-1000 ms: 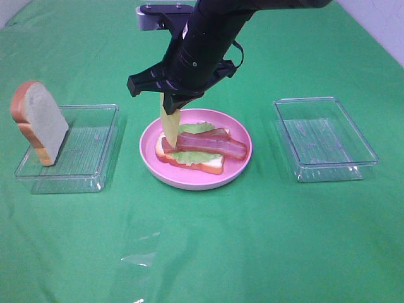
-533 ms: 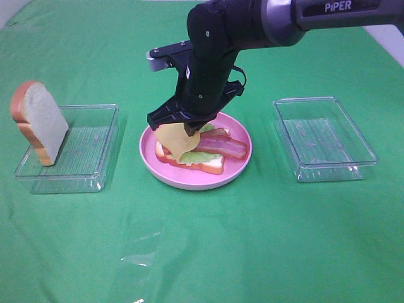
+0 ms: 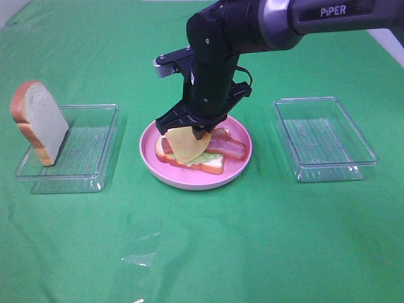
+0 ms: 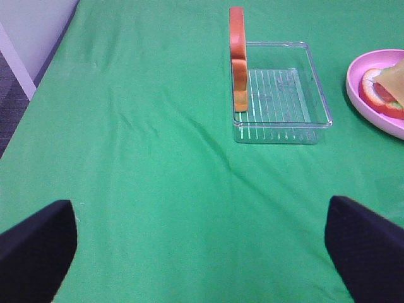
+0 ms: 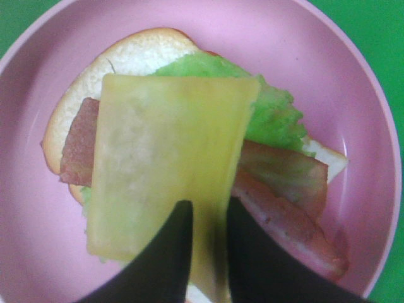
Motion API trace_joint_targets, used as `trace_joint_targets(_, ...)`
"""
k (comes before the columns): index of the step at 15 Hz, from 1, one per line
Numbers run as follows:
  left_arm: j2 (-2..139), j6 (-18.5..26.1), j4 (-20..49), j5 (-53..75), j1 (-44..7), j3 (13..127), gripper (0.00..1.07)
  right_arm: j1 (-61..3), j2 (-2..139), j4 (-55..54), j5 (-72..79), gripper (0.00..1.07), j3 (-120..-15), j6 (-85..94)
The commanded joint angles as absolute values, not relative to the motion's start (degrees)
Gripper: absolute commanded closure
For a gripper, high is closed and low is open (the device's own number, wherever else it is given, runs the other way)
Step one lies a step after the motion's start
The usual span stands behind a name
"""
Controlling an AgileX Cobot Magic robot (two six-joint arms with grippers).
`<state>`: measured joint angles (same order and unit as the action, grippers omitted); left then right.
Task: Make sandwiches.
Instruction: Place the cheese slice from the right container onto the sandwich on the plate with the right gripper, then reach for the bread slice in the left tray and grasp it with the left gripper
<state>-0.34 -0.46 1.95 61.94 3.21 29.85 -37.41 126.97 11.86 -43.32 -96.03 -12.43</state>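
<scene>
On the round pink plate [image 3: 237, 170] lies an open sandwich [image 3: 208, 161]: a white bread slice with green lettuce and red-brown bacon [image 3: 228, 147]. My right gripper [image 3: 197, 134] is opening around a yellow cheese slice [image 3: 184, 144] and lays it on the sandwich's left part. In the right wrist view the cheese [image 5: 164, 164] lies between the parting fingers [image 5: 165, 262] on lettuce [image 5: 274, 120] and bacon [image 5: 284, 214]. A second bread slice [image 3: 39, 123] stands upright at the left tray's edge; it also shows in the left wrist view [image 4: 238, 60]. My left gripper [image 4: 202, 252] is open, far from the plate.
A clear plastic tray [image 3: 79, 154] sits left of the plate and another clear tray [image 3: 324, 139] sits to the right. Everything rests on a green cloth. The left wrist view shows the left tray [image 4: 281, 104] and the plate's rim [image 4: 356, 88].
My right gripper has lowered with the cheese slice, which has swung from hanging on edge to lying flatter over the sandwich. The bread and trays have not moved.
</scene>
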Motion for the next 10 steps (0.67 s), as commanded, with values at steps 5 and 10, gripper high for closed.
trace_joint_targets(5, -0.5, -0.3, 2.0, 61.7, 3.2, 29.7, 0.07, -37.5, 121.2, 14.6, -52.5, 0.09, -98.5, -8.8)
trace_joint_targets(10, -0.5, -0.3, 2.0, 61.7, 3.2, 29.7, 0.07, -37.5, 114.1, 15.4, -66.7, 0.09, -98.5, -2.9)
